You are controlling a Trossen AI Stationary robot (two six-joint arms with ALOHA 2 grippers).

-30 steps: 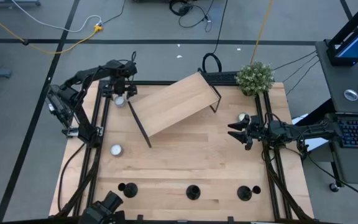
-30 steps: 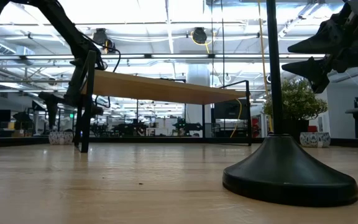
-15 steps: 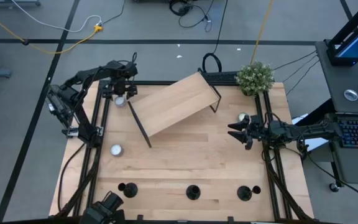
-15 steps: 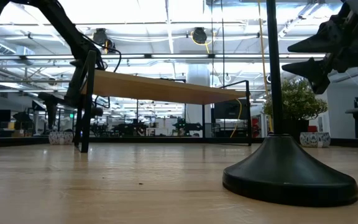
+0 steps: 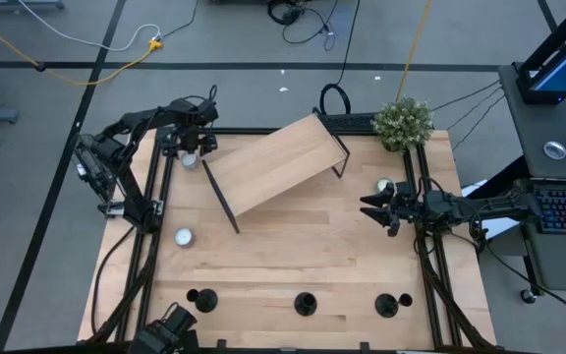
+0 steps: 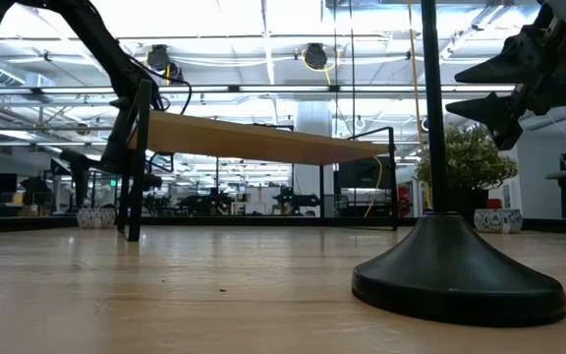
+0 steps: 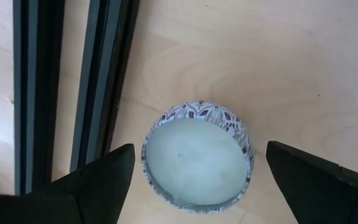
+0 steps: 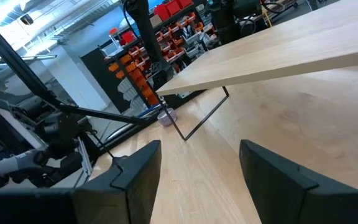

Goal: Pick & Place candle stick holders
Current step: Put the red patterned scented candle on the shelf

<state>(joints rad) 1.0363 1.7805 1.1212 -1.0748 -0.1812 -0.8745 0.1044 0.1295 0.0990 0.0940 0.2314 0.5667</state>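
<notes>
Three black candlestick holders (image 5: 201, 298) (image 5: 306, 303) (image 5: 386, 305) stand on their round bases in a row along the table's near edge. One holder's base (image 6: 457, 267) and stem fill the low view's right. My left gripper (image 5: 191, 149) is open at the far left corner, pointing down. Its fingers stand on either side of a round tealight in a patterned tin (image 7: 197, 163) without touching it. My right gripper (image 5: 369, 208) is open and empty at the table's right side, above the tabletop, and also shows in the low view (image 6: 481, 87).
A wooden shelf on thin black legs (image 5: 275, 162) stands slantwise at the far middle. Two more tealights lie on the table at the left (image 5: 183, 236) and the right (image 5: 385, 185). A potted plant (image 5: 403, 120) stands at the far right corner. Black frame rails (image 7: 39, 93) run along both sides.
</notes>
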